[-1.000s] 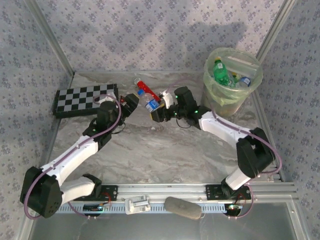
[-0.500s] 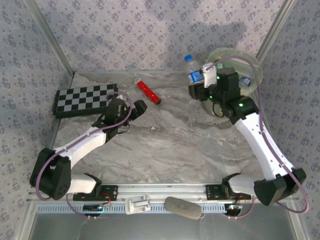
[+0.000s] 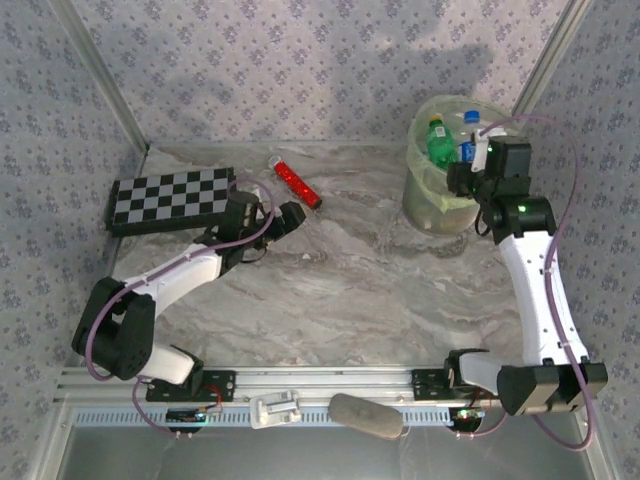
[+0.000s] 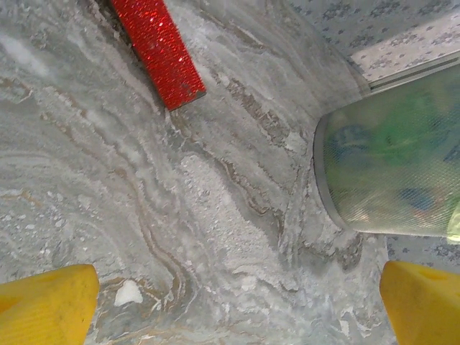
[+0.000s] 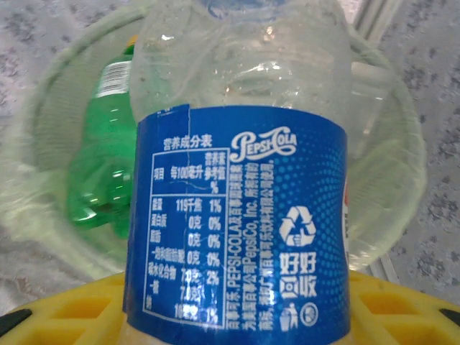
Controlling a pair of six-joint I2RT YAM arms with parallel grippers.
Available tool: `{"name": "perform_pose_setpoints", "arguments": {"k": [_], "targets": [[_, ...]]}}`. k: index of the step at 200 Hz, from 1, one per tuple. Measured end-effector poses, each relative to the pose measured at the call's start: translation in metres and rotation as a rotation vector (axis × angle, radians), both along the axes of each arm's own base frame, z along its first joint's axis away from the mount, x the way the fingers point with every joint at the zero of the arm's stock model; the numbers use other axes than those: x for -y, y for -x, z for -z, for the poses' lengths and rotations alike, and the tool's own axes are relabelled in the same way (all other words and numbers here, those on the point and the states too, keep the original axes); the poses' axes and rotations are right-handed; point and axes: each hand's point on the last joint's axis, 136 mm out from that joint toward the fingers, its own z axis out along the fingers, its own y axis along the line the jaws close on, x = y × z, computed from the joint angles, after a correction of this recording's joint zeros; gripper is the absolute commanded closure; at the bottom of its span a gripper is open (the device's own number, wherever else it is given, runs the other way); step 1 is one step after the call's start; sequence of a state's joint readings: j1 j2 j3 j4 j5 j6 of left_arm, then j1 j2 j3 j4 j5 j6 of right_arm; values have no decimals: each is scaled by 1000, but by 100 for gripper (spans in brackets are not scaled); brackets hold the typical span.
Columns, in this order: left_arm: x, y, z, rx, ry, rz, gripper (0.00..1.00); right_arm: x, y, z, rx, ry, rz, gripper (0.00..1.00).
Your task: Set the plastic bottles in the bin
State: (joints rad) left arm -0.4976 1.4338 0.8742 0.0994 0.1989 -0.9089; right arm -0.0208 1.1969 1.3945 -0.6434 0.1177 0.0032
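Over bin (image 3: 428,200), right hand (image 3: 472,168) clamps Pepsi bottle (image 5: 237,215); left hand (image 4: 237,295) wide open, empty, above bench (image 3: 350,290).

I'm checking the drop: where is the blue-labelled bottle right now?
Top view, far right: the blue-labelled bottle is held by the right gripper over the open bin, beside a green bottle inside it.

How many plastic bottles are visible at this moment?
2. A green bottle lies in the bin; a blue-label bottle is held by the right tool above the bin. Others may be hidden deeper in the bin.
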Motion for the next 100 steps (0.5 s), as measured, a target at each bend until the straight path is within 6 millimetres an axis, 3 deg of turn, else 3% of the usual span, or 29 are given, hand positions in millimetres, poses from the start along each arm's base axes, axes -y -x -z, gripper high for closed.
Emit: {"name": "perform_pose_setpoints", "arguments": {"k": [30, 67, 100], "targets": [[2, -4, -7, 18, 2, 4, 0, 14, -8, 2, 10, -9, 41, 51], [2, -3, -3, 6, -7, 5, 0, 19, -33, 15, -18, -25, 40, 48], [0, -2, -1, -2, -16, 3, 0, 16, -47, 20, -31, -41, 19, 36]]}}
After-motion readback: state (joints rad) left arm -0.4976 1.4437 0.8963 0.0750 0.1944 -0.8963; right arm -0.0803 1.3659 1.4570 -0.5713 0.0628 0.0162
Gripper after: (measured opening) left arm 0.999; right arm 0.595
